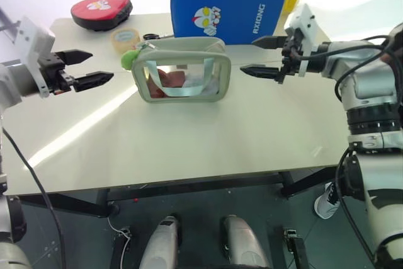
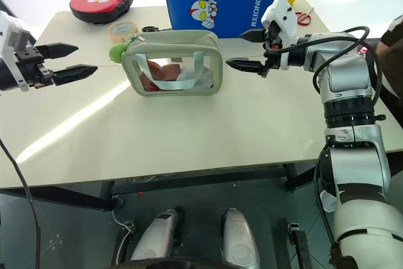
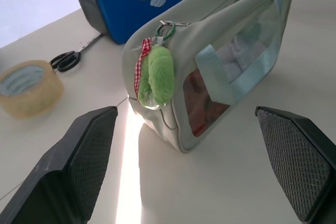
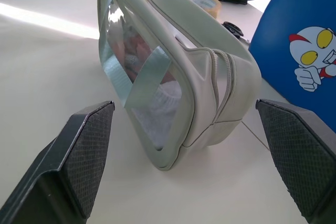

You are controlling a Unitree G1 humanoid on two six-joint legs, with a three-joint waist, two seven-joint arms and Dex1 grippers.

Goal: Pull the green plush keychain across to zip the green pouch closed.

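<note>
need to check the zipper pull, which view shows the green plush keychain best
The left wrist view: the green plush keychain hangs close up at the end of the green pouch, with its red checked ribbon and ring clear. Both eye views show it as a small green ball at that end; the right wrist view catches just a green sliver.

pouch [image 1: 181, 70] mid-table [image 1: 189, 143], keychain [image 1: 128, 59] at its left end, pad [image 1: 227, 7] behind

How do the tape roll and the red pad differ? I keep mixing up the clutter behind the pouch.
The tape roll is a small tan ring with a hole in the middle; the red pad is larger, solid, red on top with black sides and a cartoon print. The tape roll sits nearer the green pouch; the red pad lies farther back. Both rest flat on the table.
</note>
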